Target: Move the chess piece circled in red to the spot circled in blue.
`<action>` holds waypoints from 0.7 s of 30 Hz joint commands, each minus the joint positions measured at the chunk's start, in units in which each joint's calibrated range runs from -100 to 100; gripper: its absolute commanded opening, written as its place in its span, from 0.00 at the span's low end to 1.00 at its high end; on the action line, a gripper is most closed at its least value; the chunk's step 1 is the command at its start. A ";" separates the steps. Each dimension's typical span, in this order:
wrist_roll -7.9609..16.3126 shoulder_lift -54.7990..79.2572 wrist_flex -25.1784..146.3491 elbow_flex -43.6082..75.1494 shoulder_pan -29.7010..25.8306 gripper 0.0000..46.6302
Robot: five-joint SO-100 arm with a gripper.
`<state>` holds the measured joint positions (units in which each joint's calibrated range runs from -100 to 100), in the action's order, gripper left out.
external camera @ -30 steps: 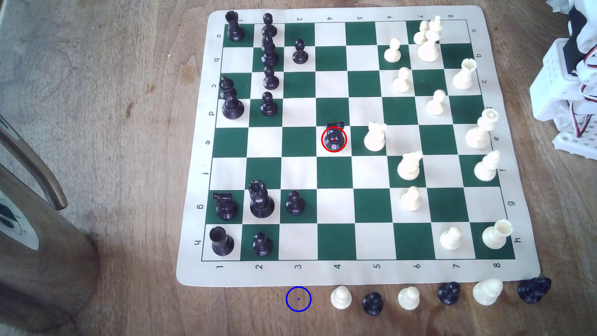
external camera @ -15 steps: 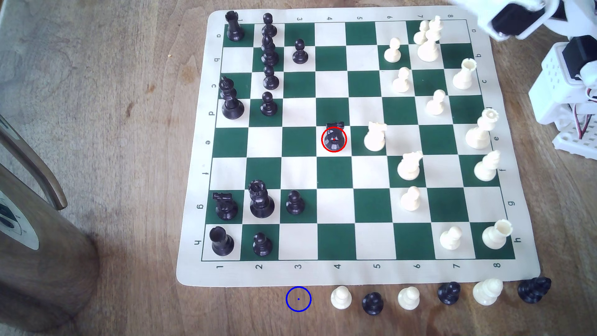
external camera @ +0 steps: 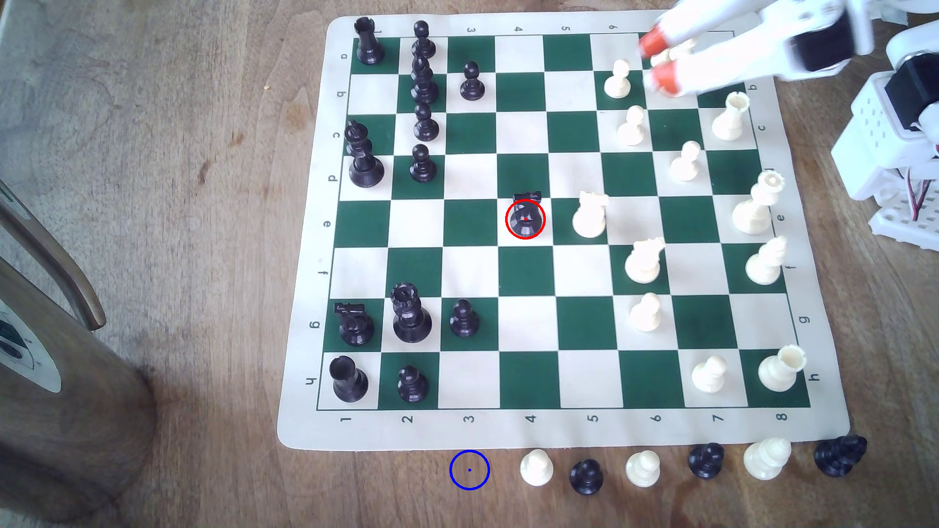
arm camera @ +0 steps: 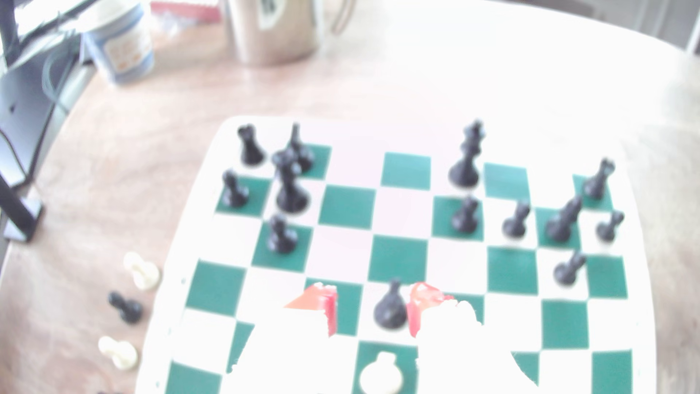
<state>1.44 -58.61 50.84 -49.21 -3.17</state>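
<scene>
Reaching with our gripper [external camera: 659,62] open and empty, we should centre over the black knight [external camera: 525,216] well ahead, avoiding the white knight [external camera: 589,216].

- On the cream border of the green-and-cream roll-up chess mat [external camera: 559,431] nearest the exterior camera I read the numbers 1 to 8.
- Its far border repeats them — 3, 4, 5 and 6 are legible.
- Both side borders carry letters a to h, turned sideways.
- In my wrist view, the cup labels are too blurred to read.
</scene>
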 commanded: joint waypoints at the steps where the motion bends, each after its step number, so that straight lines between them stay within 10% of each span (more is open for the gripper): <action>1: 1.12 10.39 0.35 10.68 -0.54 0.28; 21: 5.67 46.98 2.15 38.24 3.37 0.34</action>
<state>5.35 -15.46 51.00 -21.10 0.00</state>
